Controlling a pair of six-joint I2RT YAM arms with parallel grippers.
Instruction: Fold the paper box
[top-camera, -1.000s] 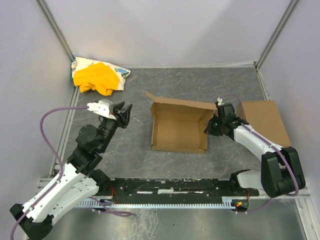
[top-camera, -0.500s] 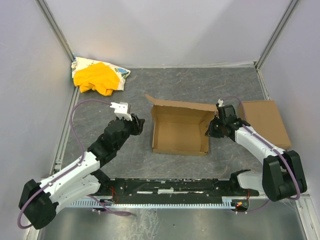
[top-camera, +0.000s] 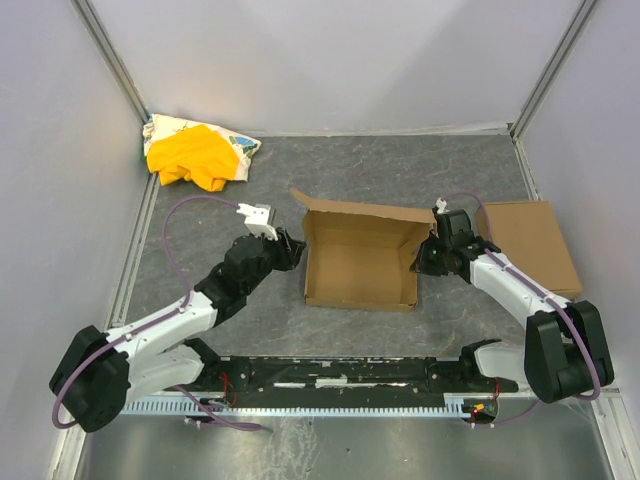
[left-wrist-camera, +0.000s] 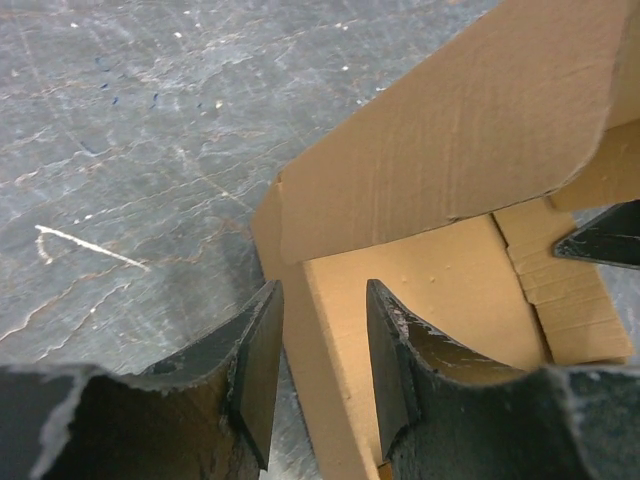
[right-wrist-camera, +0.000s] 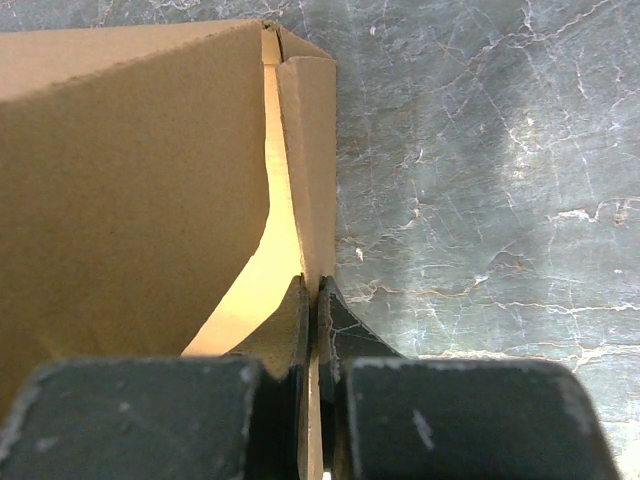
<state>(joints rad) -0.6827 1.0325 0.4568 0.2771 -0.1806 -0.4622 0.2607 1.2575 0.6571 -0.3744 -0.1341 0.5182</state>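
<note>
The paper box (top-camera: 360, 262) lies in the middle of the grey table as a shallow open tray, with its lid flap (top-camera: 345, 208) standing along the far side. My left gripper (top-camera: 297, 250) is open at the box's left wall. In the left wrist view that gripper (left-wrist-camera: 322, 300) straddles the wall (left-wrist-camera: 310, 400), one finger outside and one inside, with gaps on both sides. My right gripper (top-camera: 421, 258) is shut on the box's right wall. The right wrist view shows the gripper (right-wrist-camera: 312, 290) pinching the thin cardboard edge (right-wrist-camera: 310, 160).
A yellow cloth bundle (top-camera: 195, 155) lies in the far left corner. A smaller flat cardboard rectangle (top-camera: 528, 245) rests at the right, just behind my right arm. Grey enclosure walls stand on three sides, and a black rail (top-camera: 330, 375) runs along the near edge.
My left arm has stretched rightward and lowered until its open fingers reach the box's left wall. The right gripper keeps its hold, and the box has barely shifted.
</note>
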